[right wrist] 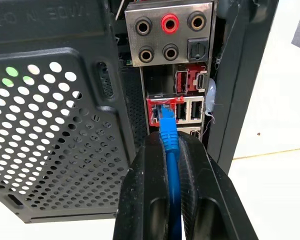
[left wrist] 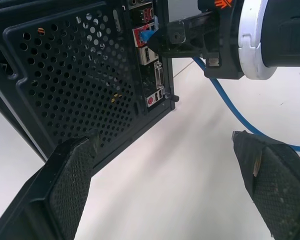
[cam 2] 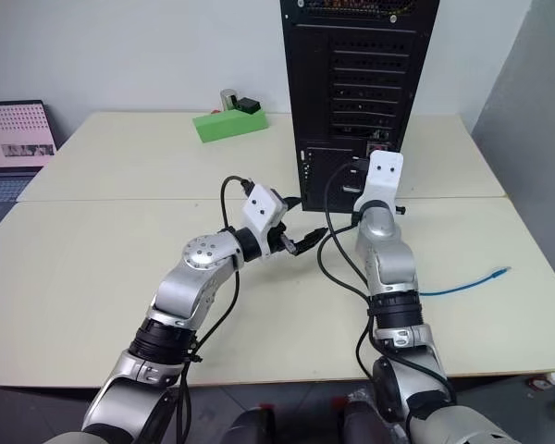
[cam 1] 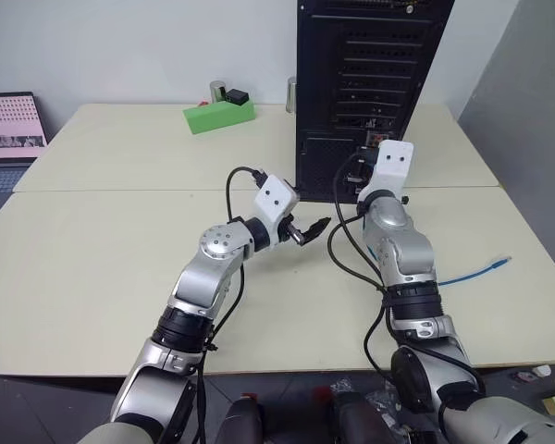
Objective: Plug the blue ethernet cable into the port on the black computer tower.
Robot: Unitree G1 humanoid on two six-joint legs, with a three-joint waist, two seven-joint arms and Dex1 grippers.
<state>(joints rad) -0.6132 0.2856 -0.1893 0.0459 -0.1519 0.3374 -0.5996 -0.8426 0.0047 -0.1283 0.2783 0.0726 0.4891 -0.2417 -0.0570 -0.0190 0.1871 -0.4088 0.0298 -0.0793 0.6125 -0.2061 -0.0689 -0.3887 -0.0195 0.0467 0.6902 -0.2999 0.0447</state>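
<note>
The black computer tower (cam 1: 370, 83) stands at the back of the table with its rear panel facing me. My right gripper (right wrist: 170, 139) is shut on the blue ethernet cable (right wrist: 172, 165) just behind its plug. The plug's tip sits in the mouth of the red-framed port (right wrist: 156, 109) on the connector strip; how deep it sits I cannot tell. The rest of the cable trails back over the table to its free end (cam 1: 481, 270) on the right. My left gripper (cam 1: 311, 230) hovers open in front of the tower's lower mesh, its fingers (left wrist: 72, 180) wide apart and empty.
A green block (cam 1: 219, 116) with small items on it lies at the back left of the table (cam 1: 102, 240). A laptop (cam 1: 11, 129) sits off the far left edge. Black robot wires (cam 1: 338, 250) loop between my arms.
</note>
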